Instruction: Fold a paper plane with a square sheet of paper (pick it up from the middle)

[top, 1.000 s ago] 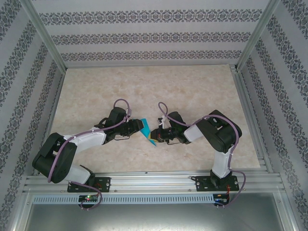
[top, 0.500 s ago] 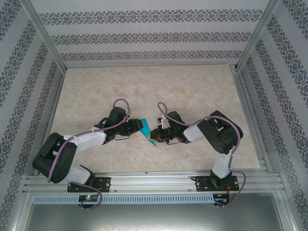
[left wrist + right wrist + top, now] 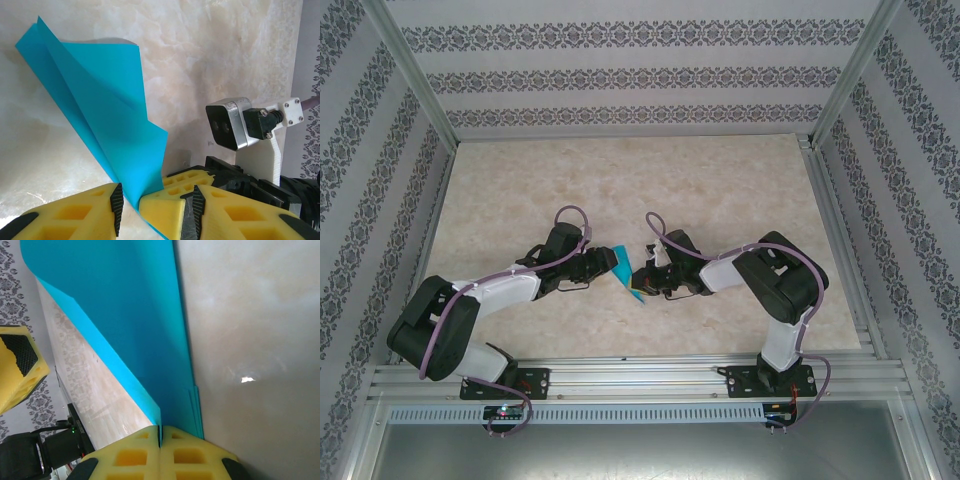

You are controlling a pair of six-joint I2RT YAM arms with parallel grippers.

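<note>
Both meet at the paper (image 3: 110, 115): right gripper (image 3: 160, 435) pinching it, left gripper (image 3: 155, 202) half-open.

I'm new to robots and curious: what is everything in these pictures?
walls: three, white with grey patterned bands, left, back, right
table: one, beige marbled, between the walls
frame: one, silver metal, table edges and corners
sheet of paper: one, turquoise-blue, partly folded, near-centre of the table
arms: two, black and white, bolted at the near edge
cables: two, purple, along the arms
left gripper: one, yellow fingers, open above the paper
right gripper: one, yellow fingers, shut on the paper
</note>
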